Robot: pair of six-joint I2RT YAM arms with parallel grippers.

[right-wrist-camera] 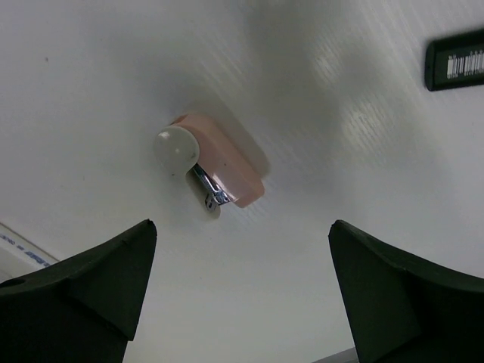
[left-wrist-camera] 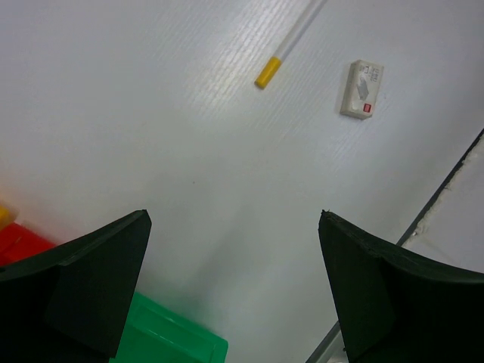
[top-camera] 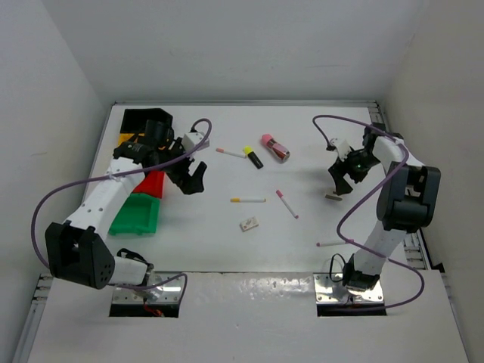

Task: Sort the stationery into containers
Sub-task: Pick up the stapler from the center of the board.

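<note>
A: While both arms are reaching out over the white counter [top-camera: 227, 253], where is the stationery lying?

B: It is lying loose in the middle. A yellow-ended pen [top-camera: 248, 200] is running left to right, its yellow end pointing toward the left hand [top-camera: 194, 180]. An eraser [top-camera: 249, 224] is sitting just nearer than the pen. Farther back, an orange-ended pen [top-camera: 231, 153] is also lying left to right. A black marker [top-camera: 254, 158] and a pink-maroon block [top-camera: 275, 147] are both slanting from far left to near right. A pink-ended pen [top-camera: 286, 204] is slanting the same way.

A: And the hands?

B: Both are standing wide and holding nothing. The right hand [top-camera: 342, 180] is hovering over a small peach-coloured item [right-wrist-camera: 215, 170]. In the wrist view its long axis is running diagonally, with its round white end pointing up-left.

A: What is edging the space?

B: The black bin [top-camera: 147, 121], yellow bin [top-camera: 125, 139], red bin [top-camera: 154, 184] and green bin [top-camera: 136, 215] are lining the left edge, far to near. The right hand is hanging close to the right wall [top-camera: 439, 91]. Bare counter is lying open between the pens and the arm bases.
</note>
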